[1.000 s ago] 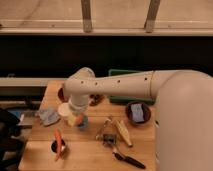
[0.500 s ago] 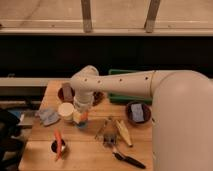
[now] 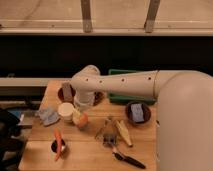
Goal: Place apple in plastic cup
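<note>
The apple (image 3: pixel 82 120), small, round and orange-yellow, sits on the small blue plastic cup just right of a cream-white container (image 3: pixel 65 110). My gripper (image 3: pixel 83 113) reaches in from the right and hangs directly over the apple, at or just above its top. A crumpled grey-blue cloth lies left of the white container, a short way from the apple.
A carrot (image 3: pixel 58 141) stands in a small dark cup (image 3: pixel 55 148) at the front left. A dark red bowl (image 3: pixel 138 112) holds something blue. A green tray (image 3: pixel 125 96) is at the back. A yellow item (image 3: pixel 122 132) and a black-handled tool (image 3: pixel 127 160) lie front right.
The arm has swung a little to the right, so the gripper now sits right above the apple. The apple has stayed at about the same spot beside the white container.
</note>
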`<state>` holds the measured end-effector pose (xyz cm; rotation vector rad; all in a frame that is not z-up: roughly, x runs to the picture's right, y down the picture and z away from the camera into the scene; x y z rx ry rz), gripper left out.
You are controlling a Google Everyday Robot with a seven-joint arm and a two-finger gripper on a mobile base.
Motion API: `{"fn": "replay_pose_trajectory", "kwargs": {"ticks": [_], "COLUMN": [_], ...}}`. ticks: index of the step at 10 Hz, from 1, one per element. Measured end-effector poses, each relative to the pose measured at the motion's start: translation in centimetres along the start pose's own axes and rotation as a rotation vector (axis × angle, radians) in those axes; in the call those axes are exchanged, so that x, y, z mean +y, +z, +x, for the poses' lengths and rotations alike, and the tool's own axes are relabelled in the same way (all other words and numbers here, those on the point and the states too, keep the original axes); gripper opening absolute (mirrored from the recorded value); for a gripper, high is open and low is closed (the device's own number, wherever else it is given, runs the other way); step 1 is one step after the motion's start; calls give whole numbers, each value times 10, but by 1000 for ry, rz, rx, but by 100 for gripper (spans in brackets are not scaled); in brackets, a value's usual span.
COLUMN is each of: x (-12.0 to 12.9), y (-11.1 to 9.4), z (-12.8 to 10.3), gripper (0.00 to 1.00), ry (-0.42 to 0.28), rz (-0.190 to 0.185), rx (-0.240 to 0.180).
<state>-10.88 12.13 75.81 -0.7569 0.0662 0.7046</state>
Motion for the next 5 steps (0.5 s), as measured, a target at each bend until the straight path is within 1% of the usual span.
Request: {"fn": "replay_pose_trajectory", "kwargs": {"ticks": [2, 3, 5], "x": [-15, -30, -64], "y": [-22, -33, -41], "z": [-14, -23, -31], "gripper": [66, 66, 66], "ry": [10, 32, 96], "rz": [51, 76, 99], "rx": [-41, -67, -103]}}
